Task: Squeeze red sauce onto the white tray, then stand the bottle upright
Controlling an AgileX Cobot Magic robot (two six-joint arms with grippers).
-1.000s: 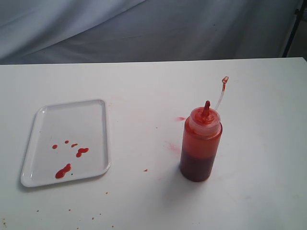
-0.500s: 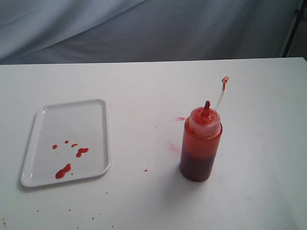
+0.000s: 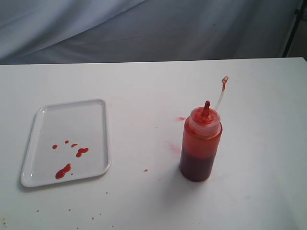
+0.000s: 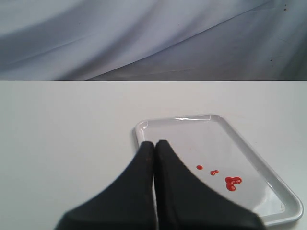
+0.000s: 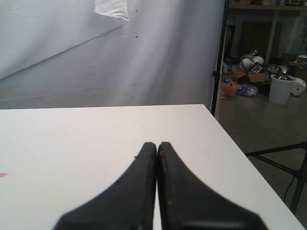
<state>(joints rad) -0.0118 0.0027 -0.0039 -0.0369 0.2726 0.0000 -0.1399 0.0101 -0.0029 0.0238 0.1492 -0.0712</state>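
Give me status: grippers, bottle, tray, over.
Both shut, empty: left gripper, right gripper. The bottle upright on the table, apart from the tray. Red sauce drops on the tray. Only faint smears near the bottle.

The right tool has its two black fingers pressed together with no gap and nothing between them, poised over the bare white bench. At twelve o'clock from its tips hangs a pale creased backdrop cloth. A faint red smear marks the bench toward nine o'clock. Toward two o'clock a black pole stands at the bench's corner, with a white bucket and clutter on the floor beyond.
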